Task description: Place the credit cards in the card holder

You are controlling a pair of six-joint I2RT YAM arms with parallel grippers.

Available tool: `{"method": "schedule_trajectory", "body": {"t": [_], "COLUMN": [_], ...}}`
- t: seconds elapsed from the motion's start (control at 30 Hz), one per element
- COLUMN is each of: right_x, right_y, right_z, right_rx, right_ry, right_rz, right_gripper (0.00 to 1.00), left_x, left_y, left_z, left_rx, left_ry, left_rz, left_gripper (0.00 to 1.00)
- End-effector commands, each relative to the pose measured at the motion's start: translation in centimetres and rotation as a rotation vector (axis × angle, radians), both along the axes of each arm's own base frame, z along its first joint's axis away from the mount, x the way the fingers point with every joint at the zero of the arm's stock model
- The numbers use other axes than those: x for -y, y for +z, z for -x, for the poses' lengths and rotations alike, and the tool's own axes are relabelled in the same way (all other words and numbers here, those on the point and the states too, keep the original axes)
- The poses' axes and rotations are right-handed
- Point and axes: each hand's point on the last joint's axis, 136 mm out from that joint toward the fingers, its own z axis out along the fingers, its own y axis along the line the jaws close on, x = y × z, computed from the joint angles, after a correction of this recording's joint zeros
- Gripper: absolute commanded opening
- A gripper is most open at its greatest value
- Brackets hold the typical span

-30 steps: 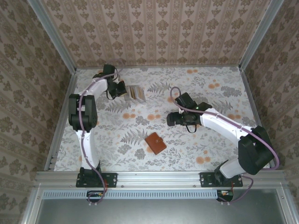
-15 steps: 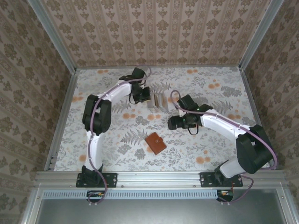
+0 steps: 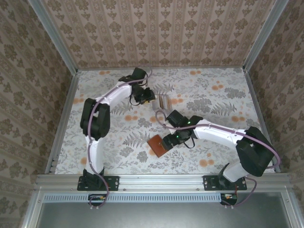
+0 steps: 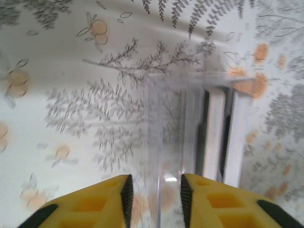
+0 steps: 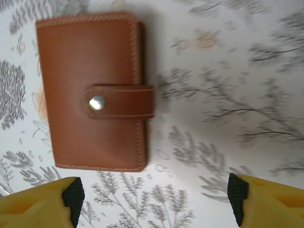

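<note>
1. Striped floral wallpaper closes in your surface on three sides. The surface itself carries a print of grey ferns and orange blossoms.
2. Your left arm reaches to the far middle of the surface. Its left tool points at the credit cards, which stand on edge side by side just beyond it.
3. From the left wrist you see the left tool with only a narrow gap between its yellow fingers. A clear upright panel runs into that gap, with a sliver of space showing on its left side. The picture is blurred there, so you cannot tell what the panel belongs to.
4. In that same view the credit cards show as pale upright strips with dark slits between them, just right of the clear panel.
5. The card holder lies flat on the near middle of the surface, well apart from the cards. Your right tool sits over its far right edge.
6. From the right wrist the card holder is closed, with its tab drawn across the front and fastened by a metal snap.
7. Your right tool stands wide and grips nothing, with one yellow finger at each lower corner of the view. The holder lies ahead of it, nearer the left-hand finger in that view.
</note>
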Motion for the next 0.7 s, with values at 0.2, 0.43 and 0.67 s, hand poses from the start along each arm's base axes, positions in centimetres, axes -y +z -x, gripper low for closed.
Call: {"method": "schedule_trajectory", "body": {"t": [0.2,0.43,0.67], "right_x": [-3.5,-4.2,-5.1], "right_y": [-3.3,-3.9,-2.0], "right_z": [1.6,1.6,1.3], "right_rx": [-0.075,-0.093,-0.086], "right_ry": [0.04,-0.057,-0.129], "right_rz": [0.05,-0.019,-0.116], "right_gripper": [0.75,0.52,0.21], "left_x": [-7.6,-12.5,-11.3], "left_y": [7.4,4.9,3.3], "left_z": [8.3,14.7,16.0], "left_rx": [0.047,0.012,-0.028], "left_ry": [0.092,0.156,0.013], "left_rz": [0.094,0.135,0.216], "left_gripper": [0.46,0.47,0.47]}}
